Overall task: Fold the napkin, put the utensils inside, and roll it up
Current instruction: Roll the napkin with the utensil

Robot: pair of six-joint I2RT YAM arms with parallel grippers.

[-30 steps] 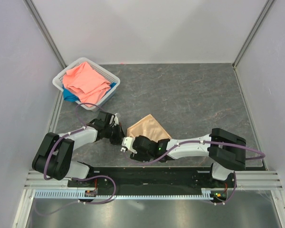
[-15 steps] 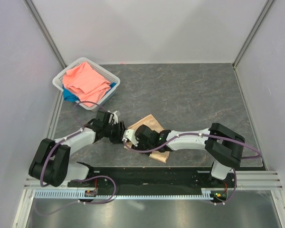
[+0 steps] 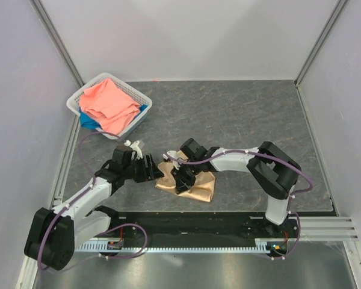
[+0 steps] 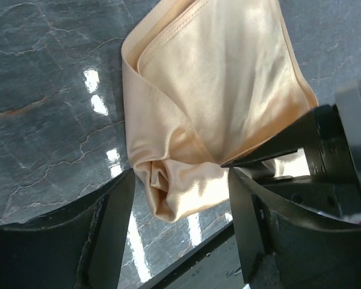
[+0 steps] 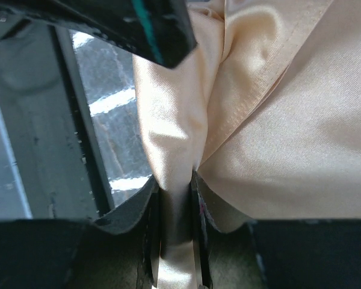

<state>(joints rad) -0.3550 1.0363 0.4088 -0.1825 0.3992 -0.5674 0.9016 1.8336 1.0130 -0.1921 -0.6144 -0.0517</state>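
Note:
The peach-gold satin napkin (image 3: pixel 195 185) lies bunched on the dark table near its front edge. One end of it is rolled into a loose tube (image 4: pixel 171 195). My left gripper (image 3: pixel 154 172) is open; its fingers (image 4: pixel 115 232) stand either side of that rolled end without touching it. My right gripper (image 3: pixel 180 178) comes in from the right and is shut on a standing fold of the napkin (image 5: pixel 175 180). The rest of the napkin (image 5: pixel 289 120) spreads to its right. No utensils are in view.
A white basket (image 3: pixel 130 86) at the back left holds a coral-pink cloth (image 3: pixel 108 102) and a blue cloth (image 3: pixel 88 122). A black rail (image 3: pixel 186 220) runs along the table's front edge, close below the napkin. Pale walls close in the left, right and back.
My left gripper has opened and let go, rising a little. My right gripper has reached onto the napkin and closed on a fold. The napkin has gone from flat to bunched.

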